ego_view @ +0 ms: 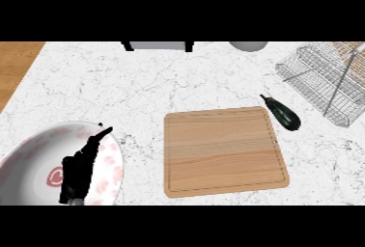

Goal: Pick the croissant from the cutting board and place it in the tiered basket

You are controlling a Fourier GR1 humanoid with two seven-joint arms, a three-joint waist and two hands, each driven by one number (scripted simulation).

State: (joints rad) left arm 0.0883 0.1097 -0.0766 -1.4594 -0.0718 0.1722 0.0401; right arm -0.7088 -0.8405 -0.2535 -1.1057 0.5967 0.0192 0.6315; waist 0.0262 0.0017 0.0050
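The wooden cutting board (224, 150) lies in the middle of the marble counter with nothing on it. The wire tiered basket (324, 79) stands at the far right. A tan patch (352, 47) shows through its wires at the top corner; I cannot tell whether it is the croissant. My left hand (80, 166) is at the lower left, over a plate, with its fingers straight and pointing up and right, holding nothing. My right hand does not show.
A white plate with pink marks (35, 164) lies at the lower left under the left hand. A dark eggplant (282, 114) lies between the board and the basket. A black-framed object (158, 46) and a grey round thing (248, 45) sit at the far edge.
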